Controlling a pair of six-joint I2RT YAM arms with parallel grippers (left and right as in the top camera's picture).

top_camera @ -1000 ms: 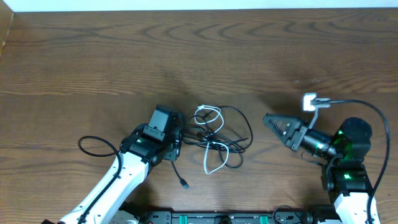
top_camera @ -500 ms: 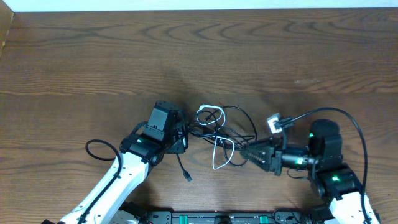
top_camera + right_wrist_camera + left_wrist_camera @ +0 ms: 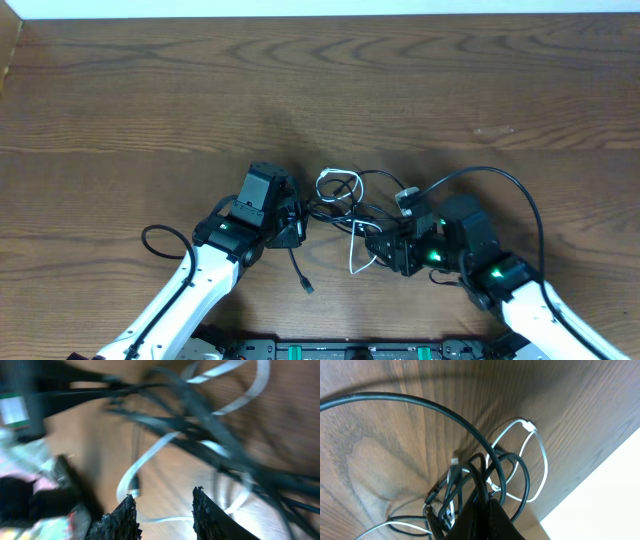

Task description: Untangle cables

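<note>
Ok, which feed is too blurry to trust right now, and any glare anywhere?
Right wrist view: heavily blurred, cables streaked, only the fingertips fairly crisp. Left wrist view: cables sharp, a featureless pale patch at bottom right. Overhead view: sharp and evenly lit, no glare on the table, soft shadows only.
</note>
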